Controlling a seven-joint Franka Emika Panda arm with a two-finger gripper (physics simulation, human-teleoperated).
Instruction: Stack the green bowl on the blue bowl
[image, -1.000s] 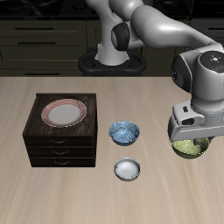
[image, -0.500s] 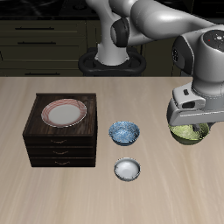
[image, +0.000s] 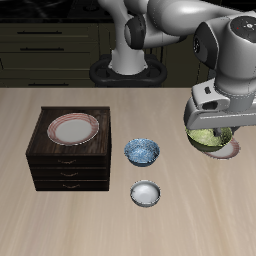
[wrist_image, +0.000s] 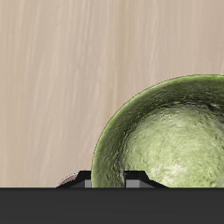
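Between the hand (image: 211, 134) carrying the green bowl (image: 210, 138) and the blue bowl (image: 141, 151) the desk (image: 190, 215) lies bare, so that stretch is open. The white bowl (image: 146, 193) sits just nearer the front edge than the blue bowl, apart from it but close. The dark drawer cabinet (image: 68, 150) with a plate (image: 75, 129) on top stands just beside the blue bowl on its other side, walling that approach. The green bowl seems lifted clear of the desk, though the exterior view leaves it uncertain.
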